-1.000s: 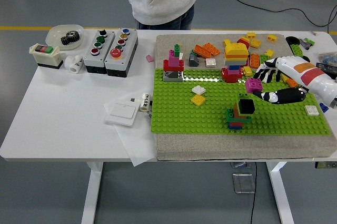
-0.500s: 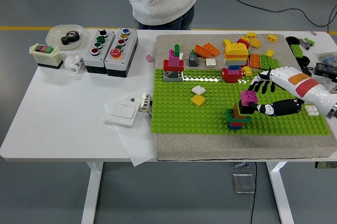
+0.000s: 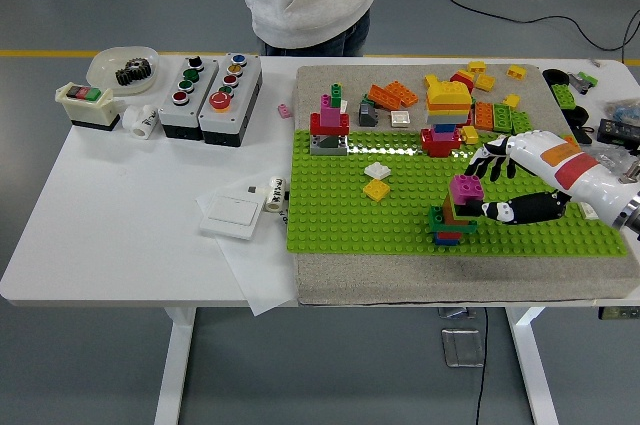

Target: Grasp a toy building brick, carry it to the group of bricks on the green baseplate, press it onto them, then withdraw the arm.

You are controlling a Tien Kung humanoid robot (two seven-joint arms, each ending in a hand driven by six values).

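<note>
Head view: magenta brick (image 3: 463, 187) seated on top of the small brick stack (image 3: 452, 216) near the front edge of the green baseplate (image 3: 340, 215), right of centre. Grasp and carry evidently done; press probably done or in its last instant, since no gap shows between brick and stack. Left to do: letting go, if not already let go, and pulling the arm back off to the right.

Right hand (image 3: 507, 183) just beside the stack on its right, thumb low and stretched toward the stack's side, upper fingers (image 3: 492, 160) spread and lifted above and to the right of the brick. Looks loosened, holding nothing, though contact between thumb tip and stack too small to settle at this size. Forearm running off toward the baseplate's right edge.

Left arm nowhere in sight. Person standing at the bench's far side, hands out of frame.
</note>
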